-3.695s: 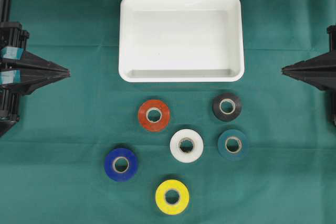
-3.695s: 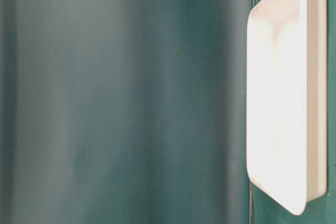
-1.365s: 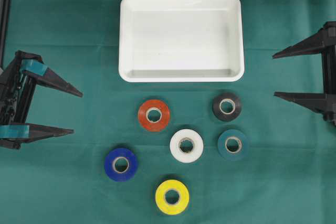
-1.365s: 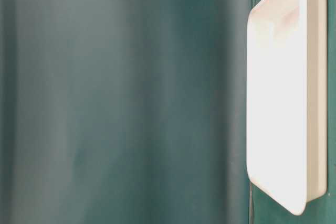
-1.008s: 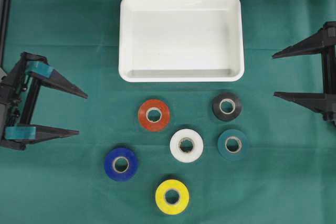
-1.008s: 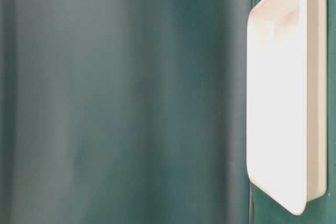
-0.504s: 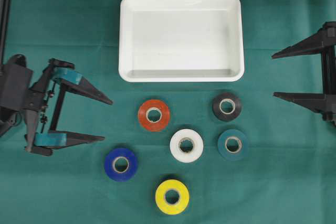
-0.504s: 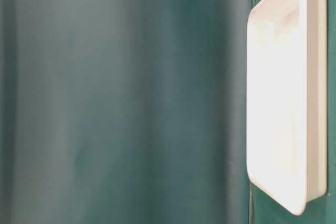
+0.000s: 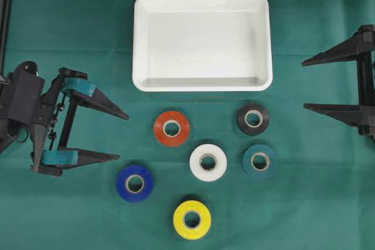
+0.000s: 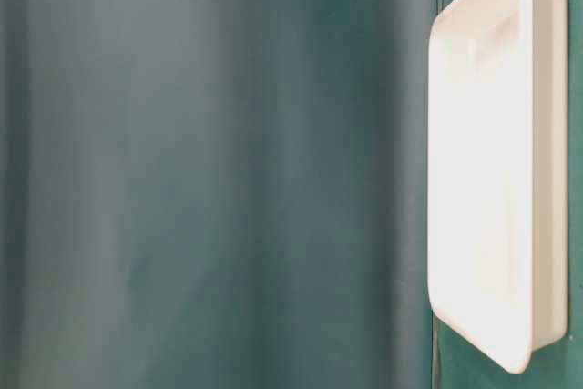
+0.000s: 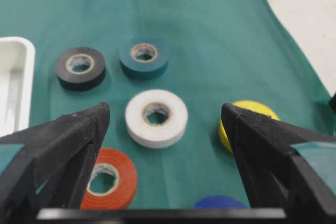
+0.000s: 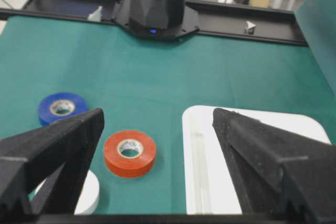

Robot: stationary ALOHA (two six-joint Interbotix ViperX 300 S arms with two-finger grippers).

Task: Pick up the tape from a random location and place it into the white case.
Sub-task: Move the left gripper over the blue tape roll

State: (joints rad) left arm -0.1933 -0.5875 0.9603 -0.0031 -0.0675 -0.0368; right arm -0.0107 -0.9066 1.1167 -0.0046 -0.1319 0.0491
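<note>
The left gripper (image 9: 120, 136) is seen further toward the middle of the counter (image 9: 70, 215) than a second ago, advanced from the left edge toward the rolls; its fingers (image 9: 99, 157) are spread wide and nothing is held. The right gripper (image 9: 303, 84) is unchanged at the right edge, fingers likewise spread and empty.

No roll has been moved. Six rolls lie flat on the green cloth below the white case (image 9: 202, 42): red tape (image 9: 171, 128), white tape (image 9: 208, 163), black tape (image 9: 253, 119), teal tape (image 9: 260, 161), blue tape (image 9: 135, 184), yellow tape (image 9: 191, 220). The white case is empty, no tape inside yet.

In the left wrist view the white tape is framed between the fingers, with the red tape close by the left one. The approach is judged as under way, with red or blue as the nearest candidates; which roll is aimed at cannot be told. Grasp, lift and placement are all not yet done. The table-level view shows only the case, tipped sideways in frame, and blurred cloth.
</note>
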